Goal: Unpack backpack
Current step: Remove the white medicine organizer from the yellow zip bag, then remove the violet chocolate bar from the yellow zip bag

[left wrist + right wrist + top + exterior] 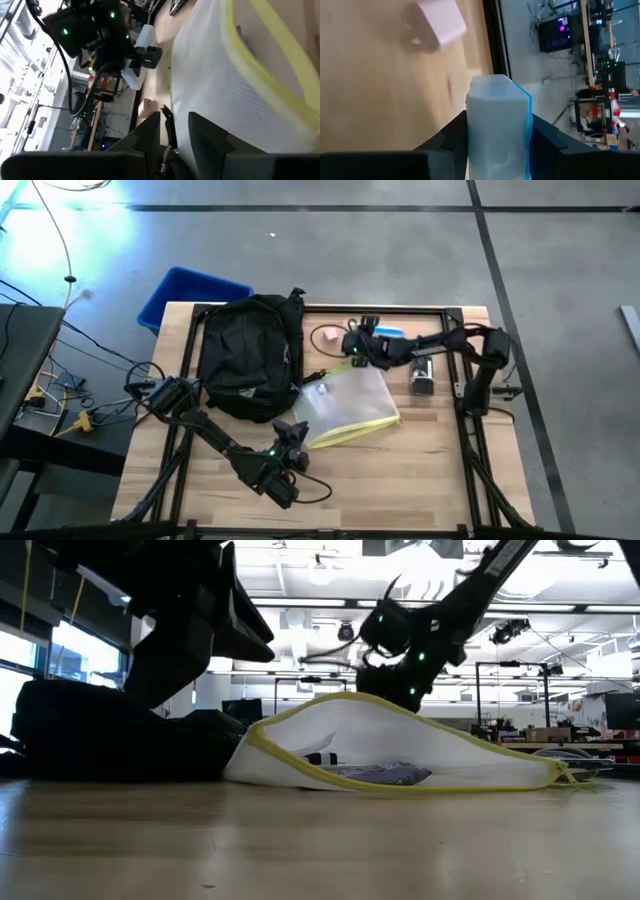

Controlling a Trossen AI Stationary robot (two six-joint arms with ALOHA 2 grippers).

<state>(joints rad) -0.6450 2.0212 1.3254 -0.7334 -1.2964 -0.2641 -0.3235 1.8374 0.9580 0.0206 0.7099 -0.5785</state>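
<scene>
The black backpack (245,355) lies flat on the table's left half; it shows dark in the low view (90,730). A clear pouch with a yellow edge (345,408) (400,745) rests on the table beside it, with small items inside. My left gripper (292,435) (175,132) is at the pouch's near left corner, its fingers a narrow gap apart. My right gripper (362,340) (497,135) is over the far middle of the table, shut on a pale blue-white box (497,115) (388,332). My left gripper has nothing between its fingers; the thin black strap seen through the gap lies beyond them, beside the pouch's mesh (240,95). My right gripper pinches the pale blue-white box between its two fingers (545,137), one on each side face; the box's end (495,87) sticks out past the fingertips.
A pink-white block (327,337) (440,22) lies on the table near the right gripper. A small black and white item (422,375) sits further right. A blue plastic bin (190,292) stands off the far left corner. Bare wood lies along the near edge.
</scene>
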